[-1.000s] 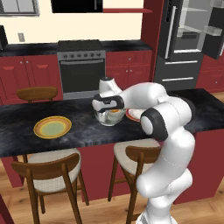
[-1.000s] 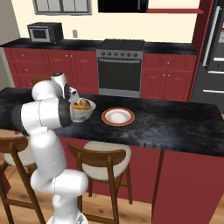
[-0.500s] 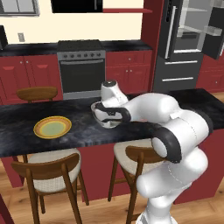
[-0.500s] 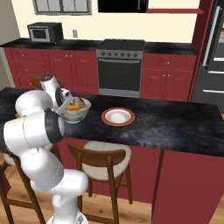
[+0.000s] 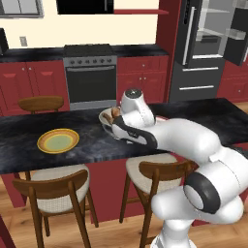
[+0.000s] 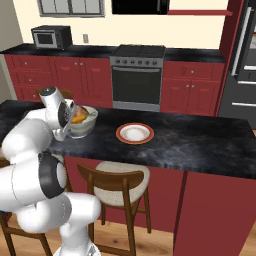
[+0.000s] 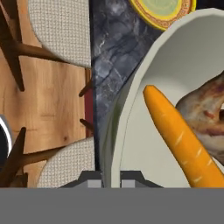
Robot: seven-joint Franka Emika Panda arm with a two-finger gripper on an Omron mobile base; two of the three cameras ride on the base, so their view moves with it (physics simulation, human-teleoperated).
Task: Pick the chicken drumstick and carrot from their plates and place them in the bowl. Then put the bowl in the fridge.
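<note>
The bowl (image 7: 131,113) is being gripped at its near rim by the gripper (image 7: 111,177), one finger inside the wall and one outside, jaws closed tight on the rim. That pinch is likely chosen because the bowl is too wide to be spanned. The bowl (image 6: 82,122) is being held over the counter (image 6: 190,142); whether it is lifted clear or resting on the surface cannot be told from the base views.

Inside the bowl, the carrot (image 7: 181,138) is lying slanted along the wall, and the drumstick (image 7: 205,116) is sitting just beside it, touching. Both items are being carried together, so the loading step looks done and the fridge step looks to be in hand.

The yellow plate (image 5: 58,141) is sitting bare on the counter, to the left of the bowl. The red-rimmed plate (image 6: 134,133) is sitting bare too, to the bowl's right. The fridge (image 5: 210,48) is standing well apart, beyond the counter, with a door open and pale shelves showing.
</note>
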